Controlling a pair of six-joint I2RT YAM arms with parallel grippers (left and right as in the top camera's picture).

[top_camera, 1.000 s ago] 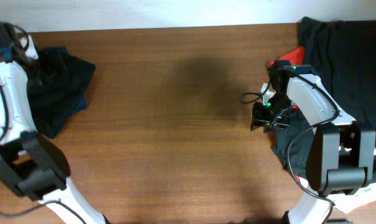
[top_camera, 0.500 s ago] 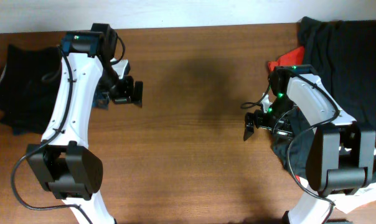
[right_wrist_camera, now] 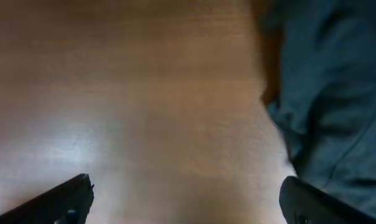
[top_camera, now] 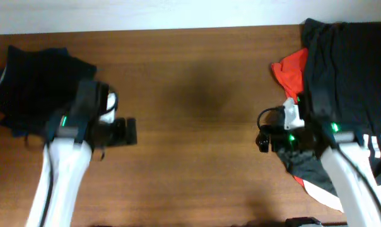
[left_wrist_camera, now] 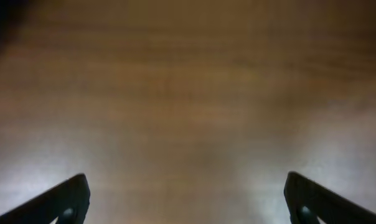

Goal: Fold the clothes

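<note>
The left gripper [top_camera: 124, 132] has drawn back from the dark navy garment [top_camera: 36, 82] left on the desk [top_camera: 197, 94], jaws spread and empty. The right gripper [top_camera: 264, 135], also spread, moves beside the unfolded pile [top_camera: 348, 69]. The next piece is likely due.

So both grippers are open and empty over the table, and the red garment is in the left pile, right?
No. The red garment is in the right pile, as the overhead view shows; the left pile is all dark. The left gripper and right gripper are indeed open and empty over the table.
</note>
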